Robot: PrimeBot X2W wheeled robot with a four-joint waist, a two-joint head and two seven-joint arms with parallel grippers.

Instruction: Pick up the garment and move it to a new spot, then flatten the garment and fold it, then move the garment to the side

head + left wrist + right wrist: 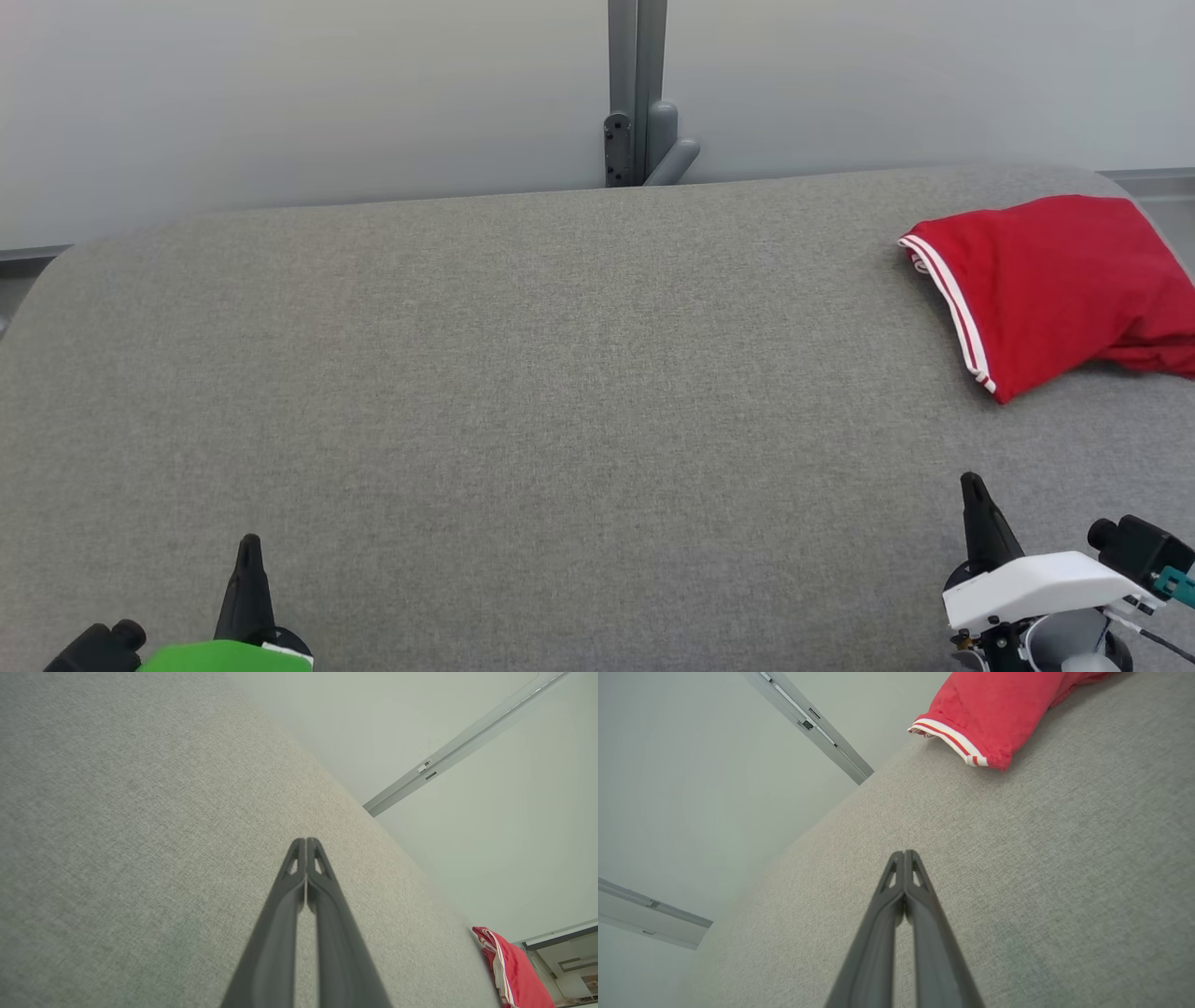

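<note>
Grey woven tabletop (523, 373), crumpled red garment (1055, 280), white-striped hem

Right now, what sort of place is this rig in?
Likely a lab or test cell set up for cloth handling: a grey fabric-covered table, plain pale wall panels joined by a metal post, and one red garment.

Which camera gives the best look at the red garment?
The head view: the red garment lies at the far right of the grey surface, nearly all visible. The right wrist view catches its striped end; the left wrist view, a sliver.
</note>
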